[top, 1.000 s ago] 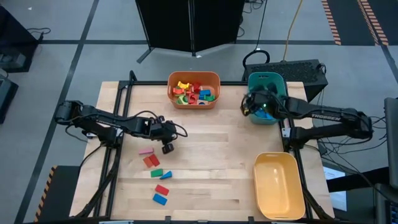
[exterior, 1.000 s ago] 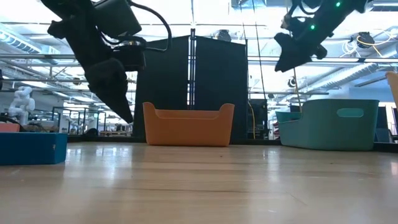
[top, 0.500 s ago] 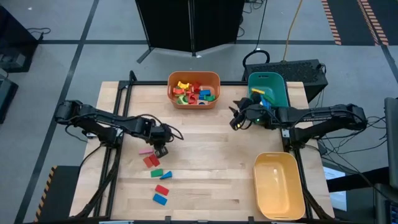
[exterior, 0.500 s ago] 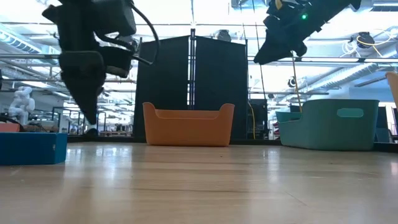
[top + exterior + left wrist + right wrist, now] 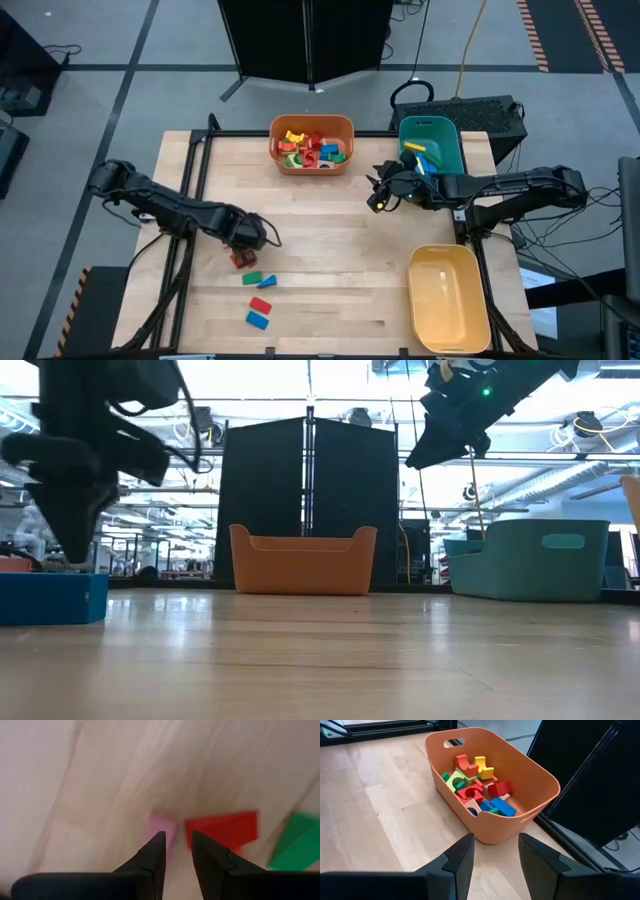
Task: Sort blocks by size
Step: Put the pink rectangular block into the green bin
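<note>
Hovering over loose blocks, the left gripper [image 5: 176, 851], narrowly parted and empty, had a pink block [image 5: 161, 827] just ahead of its tips, apparently mid-pick, needing descent and closing; the right gripper [image 5: 495, 851] waited, half-open and empty, facing the orange bin [image 5: 535, 780]

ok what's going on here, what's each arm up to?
Block sorting, mid-run. The left pincer is down over the loose blocks at the table's front-left, fingers slightly apart, with the pink block just ahead of its tips and a red block beside it; nothing gripped yet. The right pincer hangs open and empty in the air, facing the orange bin, which holds mixed blocks. The teal bin has a few pieces; the yellow bin has none.
</note>
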